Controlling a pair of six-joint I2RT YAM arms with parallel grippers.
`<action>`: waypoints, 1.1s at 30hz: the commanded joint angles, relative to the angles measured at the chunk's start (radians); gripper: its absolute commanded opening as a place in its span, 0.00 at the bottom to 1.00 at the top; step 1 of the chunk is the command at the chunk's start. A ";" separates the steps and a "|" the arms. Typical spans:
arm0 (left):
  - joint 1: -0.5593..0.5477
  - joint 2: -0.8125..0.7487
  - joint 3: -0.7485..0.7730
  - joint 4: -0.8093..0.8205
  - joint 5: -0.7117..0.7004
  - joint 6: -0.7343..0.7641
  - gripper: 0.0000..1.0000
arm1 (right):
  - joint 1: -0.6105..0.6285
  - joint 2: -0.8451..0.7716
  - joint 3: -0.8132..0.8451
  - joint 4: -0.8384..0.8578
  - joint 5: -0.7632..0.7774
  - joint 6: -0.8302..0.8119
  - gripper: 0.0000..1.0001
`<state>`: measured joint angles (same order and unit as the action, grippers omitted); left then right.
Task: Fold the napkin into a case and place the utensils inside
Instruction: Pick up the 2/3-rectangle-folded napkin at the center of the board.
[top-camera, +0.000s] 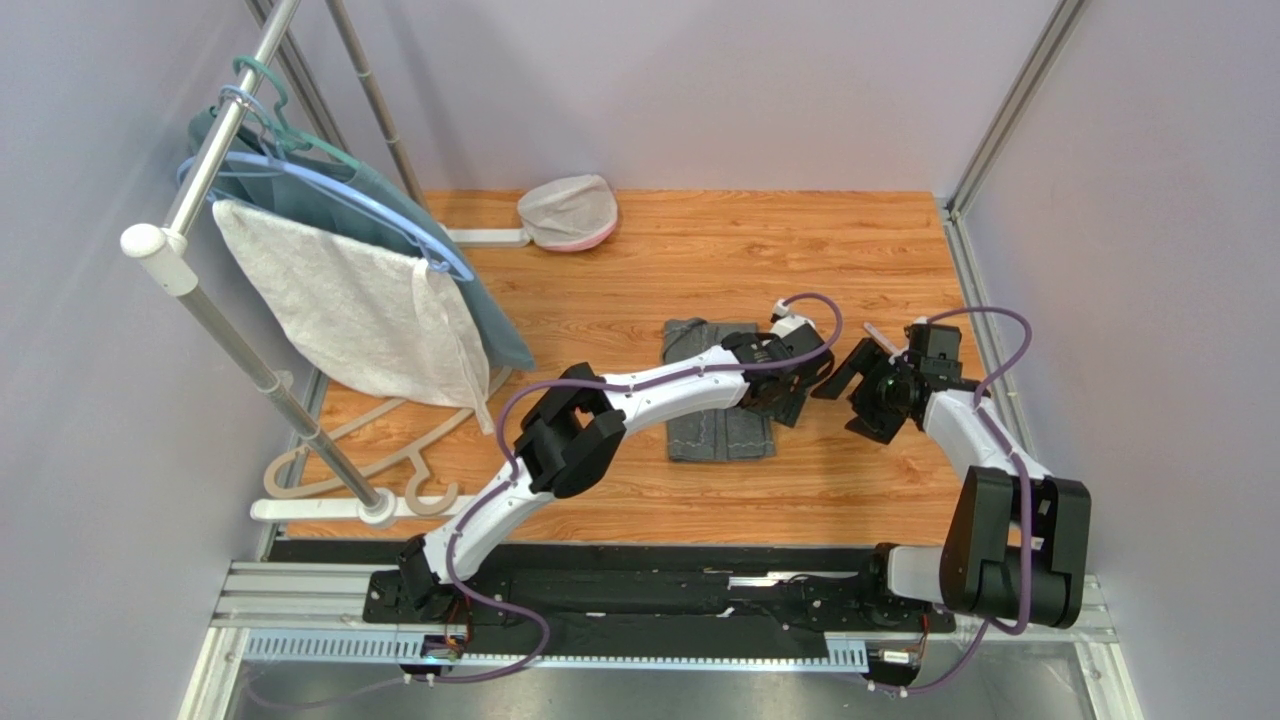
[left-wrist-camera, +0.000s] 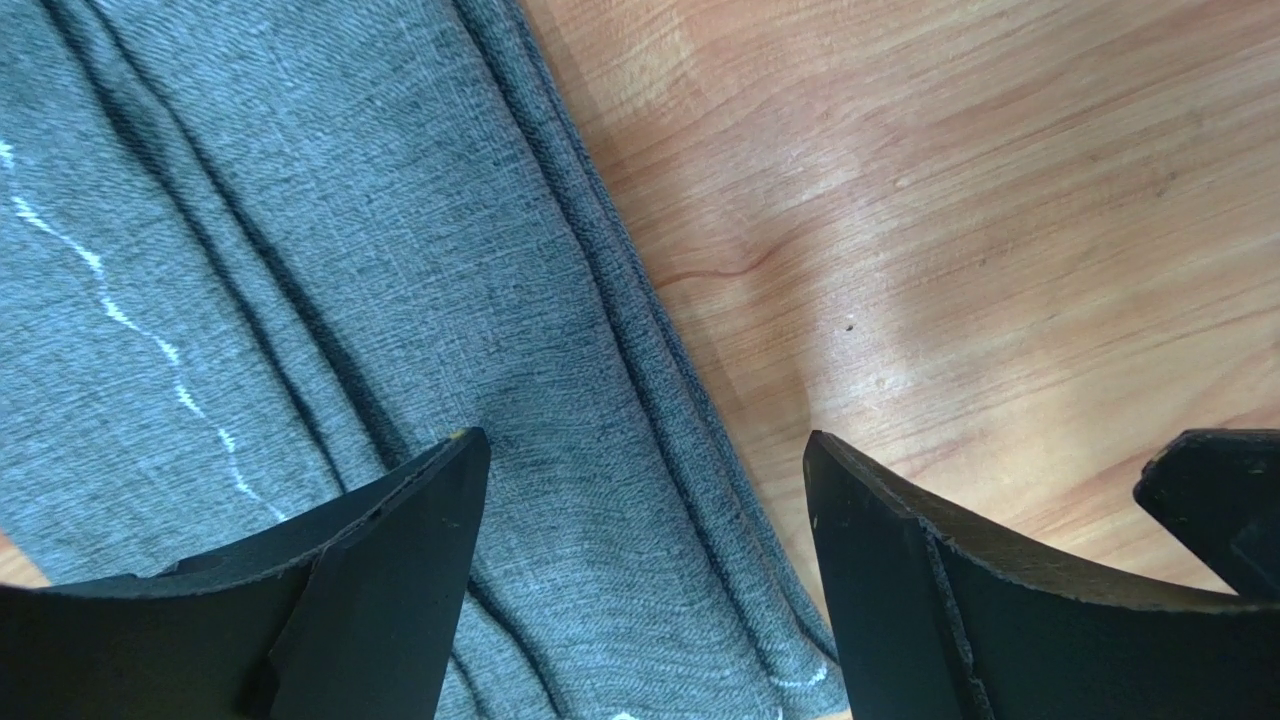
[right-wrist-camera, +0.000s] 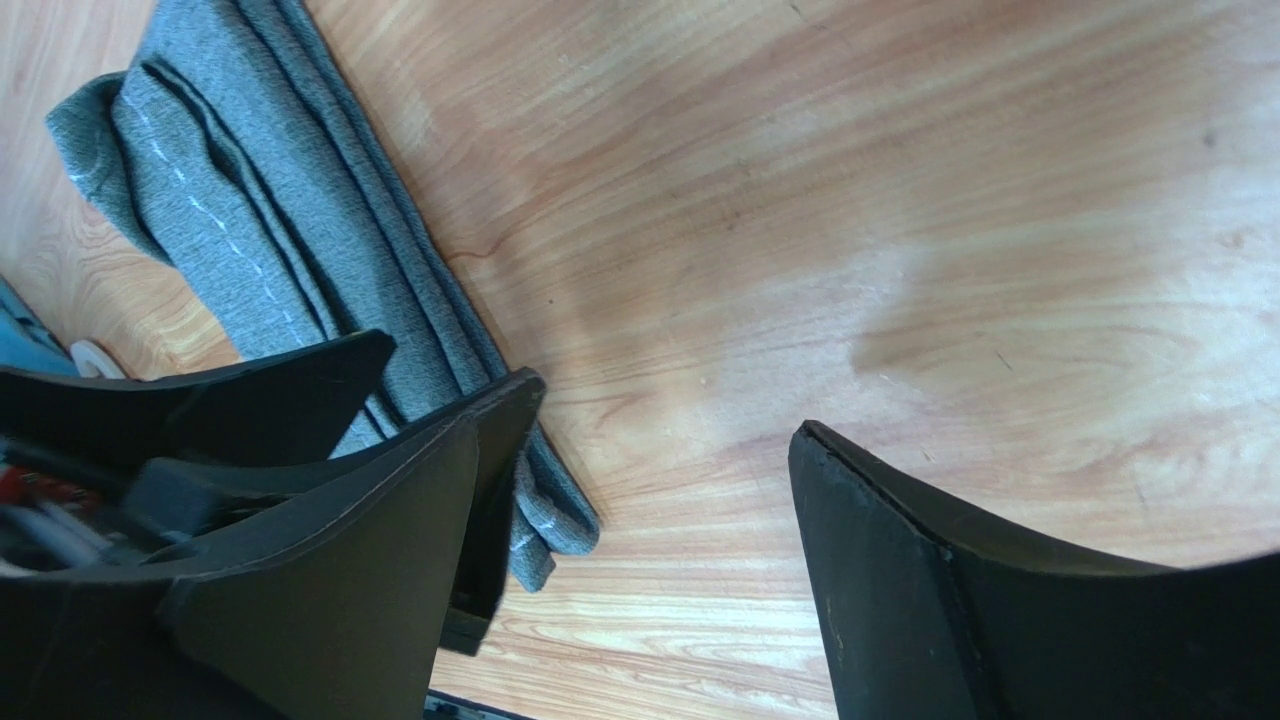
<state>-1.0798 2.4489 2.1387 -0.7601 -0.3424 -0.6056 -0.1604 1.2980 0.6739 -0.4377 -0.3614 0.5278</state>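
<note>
The napkin (top-camera: 714, 398) lies folded into a narrow dark grey strip on the wooden table (top-camera: 842, 255), its pale stitched line showing. My left gripper (top-camera: 793, 378) hovers over the strip's right edge. In the left wrist view its jaws (left-wrist-camera: 643, 450) stand wide apart over the cloth (left-wrist-camera: 301, 225), gripping nothing. My right gripper (top-camera: 851, 393) is just right of it, over bare wood. In the right wrist view it (right-wrist-camera: 658, 420) is open and empty, with the napkin (right-wrist-camera: 256, 195) to its left. A pale pinkish utensil handle shows just behind my right gripper in the top view.
A metal rack (top-camera: 226, 135) at the left carries a white towel (top-camera: 353, 308) and a teal garment (top-camera: 481, 300) on hangers. Beige hangers (top-camera: 376, 450) lie below it. A white and pink cap-like item (top-camera: 568, 210) sits at the back. Grey walls enclose the table.
</note>
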 joint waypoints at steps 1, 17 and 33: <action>-0.005 0.024 0.047 -0.024 0.023 -0.031 0.83 | -0.005 0.021 0.000 0.083 -0.043 0.001 0.80; 0.047 -0.208 -0.247 0.142 0.157 0.000 0.21 | 0.067 0.221 0.122 0.229 -0.223 0.034 0.82; 0.081 -0.281 -0.336 0.185 0.253 -0.011 0.02 | 0.215 0.464 0.210 0.393 -0.264 0.123 0.74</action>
<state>-1.0046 2.2478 1.8107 -0.6083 -0.1307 -0.6079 0.0101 1.7245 0.8581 -0.1310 -0.6125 0.6182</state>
